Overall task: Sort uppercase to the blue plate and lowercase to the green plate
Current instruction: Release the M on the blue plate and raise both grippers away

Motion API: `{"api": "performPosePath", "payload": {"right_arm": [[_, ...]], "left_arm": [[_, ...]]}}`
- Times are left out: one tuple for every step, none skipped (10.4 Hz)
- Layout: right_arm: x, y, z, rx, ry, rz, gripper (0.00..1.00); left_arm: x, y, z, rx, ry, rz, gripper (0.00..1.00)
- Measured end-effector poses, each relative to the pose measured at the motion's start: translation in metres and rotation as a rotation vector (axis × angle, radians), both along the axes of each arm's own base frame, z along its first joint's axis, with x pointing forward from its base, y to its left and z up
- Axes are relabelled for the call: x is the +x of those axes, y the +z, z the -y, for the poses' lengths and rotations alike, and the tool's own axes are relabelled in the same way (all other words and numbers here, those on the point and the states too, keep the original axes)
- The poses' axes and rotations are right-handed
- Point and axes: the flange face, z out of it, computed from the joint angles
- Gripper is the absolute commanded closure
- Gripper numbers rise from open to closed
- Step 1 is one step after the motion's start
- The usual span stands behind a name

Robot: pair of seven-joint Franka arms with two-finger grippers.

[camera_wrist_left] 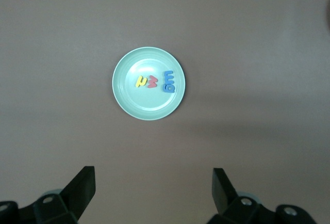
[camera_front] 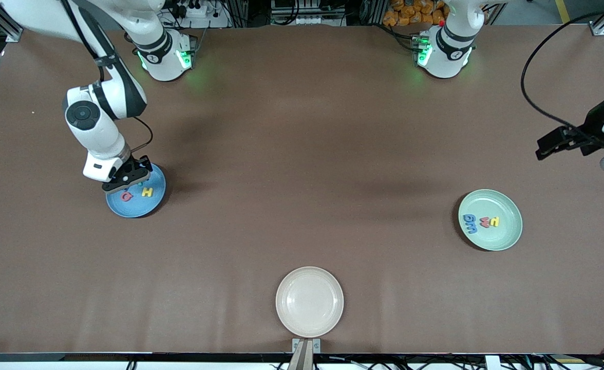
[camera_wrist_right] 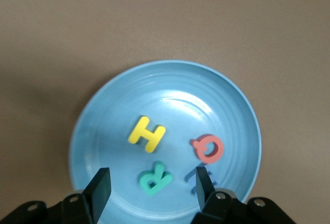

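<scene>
The round blue plate (camera_front: 127,209) lay toward the right arm's end of the tabletop and held the uppercase letters flat: a yellow H (camera_wrist_right: 147,133), a red round letter (camera_wrist_right: 208,148), a teal-green R (camera_wrist_right: 154,177) and a blue one (camera_wrist_right: 192,178) mostly hidden. The pale green plate (camera_front: 507,234), toward the left arm's end, carried the lowercase letters in a row: a yellow one (camera_wrist_left: 141,82), a red one (camera_wrist_left: 152,82) and two blue ones (camera_wrist_left: 168,82).
</scene>
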Motion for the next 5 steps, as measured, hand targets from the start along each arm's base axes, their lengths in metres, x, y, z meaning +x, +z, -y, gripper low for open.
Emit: {"api": "performPosePath", "payload": {"right_arm": [[0.007,0.025,-0.006,0.017,-0.086,-0.061,0.12],[0.019,0.059,-0.010,0.035,-0.149,-0.124,0.10],[0.033,0.101,-0.012,0.042,-0.189,-0.176,0.07],[0.045,0.142,-0.010,0.042,-0.212,-0.206,0.02],[0.053,0.178,-0.005,0.042,-0.234,-0.219,0.00]], "left_arm": [[-0.003,0.015,0.002,0.000,-0.016,-0.001,0.00],[-0.006,0.026,0.005,0.000,-0.024,-0.002,0.00],[-0.009,0.030,0.008,0.000,-0.029,-0.014,0.00],[-0.011,0.031,0.011,0.001,-0.034,-0.029,0.00],[-0.014,0.034,0.014,0.001,-0.039,-0.034,0.00]]}}
